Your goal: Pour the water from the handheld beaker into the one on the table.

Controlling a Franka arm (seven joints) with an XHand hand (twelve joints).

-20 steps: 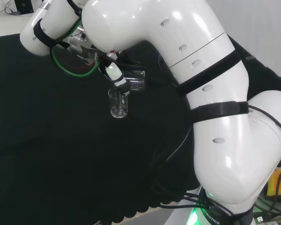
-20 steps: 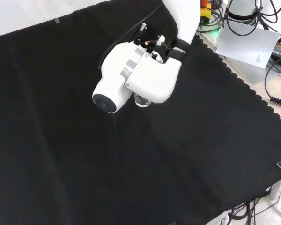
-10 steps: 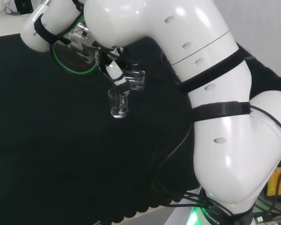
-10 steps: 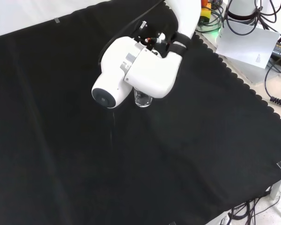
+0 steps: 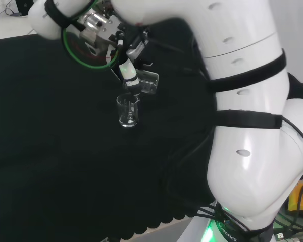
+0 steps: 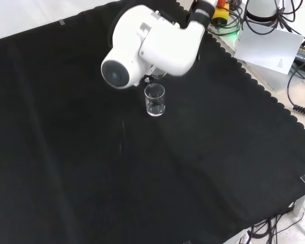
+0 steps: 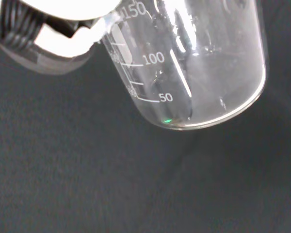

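Held beaker (image 5: 147, 83): gripped in the hand (image 5: 127, 70), whose fingers curl round its wall; in the head view it lies tilted, just above and to the right of the beaker on the cloth.
Held beaker, close up (image 7: 203, 63): in the wrist view its base looks drained, with only a few drops clinging to the glass; no pool of water is visible.
Beaker on the cloth (image 6: 155, 99): stands upright on the black cloth (image 6: 142, 178); a little water appears to sit at its bottom, though clear glass makes the level hard to judge.
Change, head view: half a second ago the hand sat lower, with the held beaker's lip close over the standing one; the hand is now higher and the two beakers are apart.
Change, front view: the big white arm link (image 6: 157, 40) covered most of the standing beaker a moment ago; it has risen toward the top of the view, and the beaker shows whole beneath it.
Meaning for the task: the pour looks finished, judging by the drained glass and the lifting arm.
Remaining step, as a judgement: carry the emptied beaker clear without knocking the filled one.
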